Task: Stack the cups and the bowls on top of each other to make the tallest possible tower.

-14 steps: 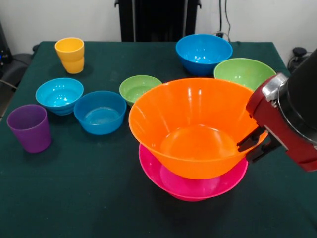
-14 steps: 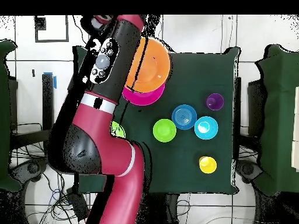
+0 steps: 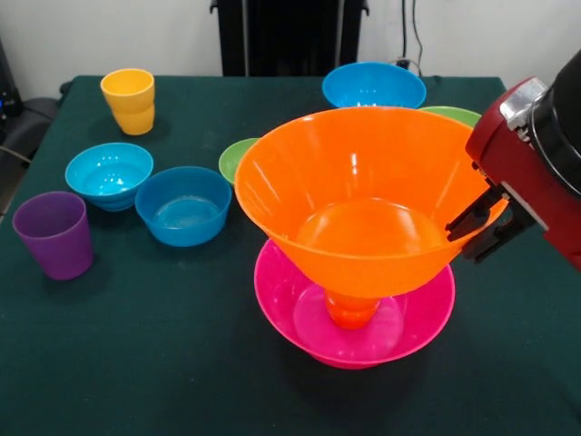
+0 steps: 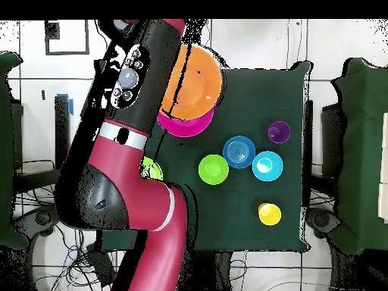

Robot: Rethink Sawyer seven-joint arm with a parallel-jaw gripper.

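My gripper (image 3: 481,232) is shut on the right rim of the large orange bowl (image 3: 354,182) and holds it above the large pink bowl (image 3: 272,295). An orange cup (image 3: 352,311) stands in the middle of the pink bowl, right under the orange bowl's base; I cannot tell whether they touch. In the overhead view the orange bowl (image 4: 198,76) overlaps the pink bowl (image 4: 186,125), and the arm hides the gripper. The medium green bowl (image 3: 454,114) shows only as a rim behind the orange bowl.
On the table stand a yellow cup (image 3: 129,100), a purple cup (image 3: 54,233), a small cyan bowl (image 3: 109,173), a small blue bowl (image 3: 184,204), a small green bowl (image 3: 234,159) partly hidden, and a medium blue bowl (image 3: 372,86) at the far side.
The gripper has risen with the large orange bowl, which was already above, but closer to, the pink bowl. The orange cup now shows beneath it.
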